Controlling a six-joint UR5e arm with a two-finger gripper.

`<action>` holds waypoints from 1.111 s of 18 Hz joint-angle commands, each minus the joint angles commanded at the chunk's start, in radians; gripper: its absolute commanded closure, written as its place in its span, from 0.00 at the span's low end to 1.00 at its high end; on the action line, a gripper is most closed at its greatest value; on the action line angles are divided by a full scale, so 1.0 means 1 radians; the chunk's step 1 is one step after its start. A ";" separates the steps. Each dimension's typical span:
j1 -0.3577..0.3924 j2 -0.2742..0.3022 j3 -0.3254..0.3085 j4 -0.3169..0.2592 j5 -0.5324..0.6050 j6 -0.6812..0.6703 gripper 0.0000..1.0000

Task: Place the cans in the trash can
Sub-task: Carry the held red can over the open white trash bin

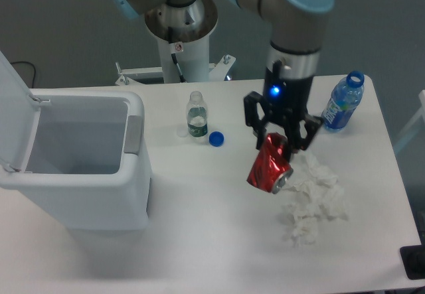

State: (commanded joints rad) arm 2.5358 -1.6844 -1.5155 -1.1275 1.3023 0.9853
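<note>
The black two-finger gripper point(277, 145) pinches the upper end of the dented, shiny red metal drink can point(269, 164), which hangs tilted above the white table point(212, 241), its silver end turned down and to the right. The can appears clear of the tabletop, though the angle makes that hard to judge. It sits well to the right of the large white rectangular plastic trash can point(76, 168), whose flip lid point(12, 108) stands open. A clear plastic bottle with a green label point(196, 116) and a small blue cap point(216, 138) lie between bin and can; crumpled white tissue point(312, 198) lies just right of the can, and a blue plastic bottle point(342, 103) farther right.
</note>
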 joint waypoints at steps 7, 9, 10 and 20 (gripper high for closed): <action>-0.146 0.032 -0.034 0.008 -0.021 -0.091 0.51; -0.164 0.054 -0.037 0.003 -0.037 -0.094 0.51; -0.167 0.060 -0.037 0.003 -0.058 -0.100 0.51; -0.255 0.106 -0.081 0.006 -0.107 -0.137 0.51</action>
State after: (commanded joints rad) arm 2.2811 -1.5785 -1.5969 -1.1213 1.1950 0.8483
